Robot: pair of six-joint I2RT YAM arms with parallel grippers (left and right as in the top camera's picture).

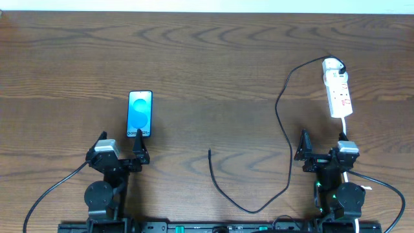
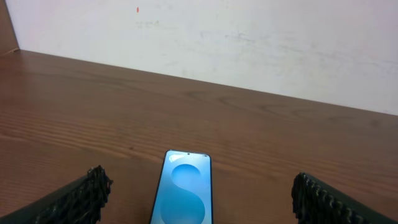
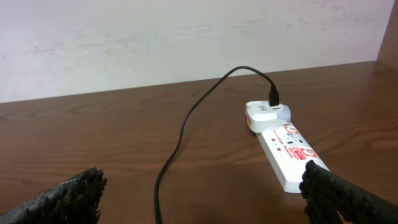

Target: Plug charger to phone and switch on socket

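The phone (image 1: 140, 114) lies flat at the left of the table, its blue screen up. Just in front of its near end, my left gripper (image 1: 121, 145) stands open and empty; in the left wrist view the phone (image 2: 184, 191) lies between the spread fingers (image 2: 84, 196). The white socket (image 1: 337, 90) lies at the far right, with the white charger (image 1: 286, 139) plugged into its far end. The cable loops toward the table's front, and its free tip (image 1: 209, 151) rests mid-table. My right gripper (image 1: 322, 145) is open, just short of the socket (image 3: 283, 146). The charger cable (image 3: 180, 137) runs on the table to its left.
The socket's thick white cord (image 1: 345, 129) runs back past my right arm. A pale wall (image 2: 249, 43) closes the table's far edge. Bare brown wood (image 1: 213, 77) lies between the phone and the cable.
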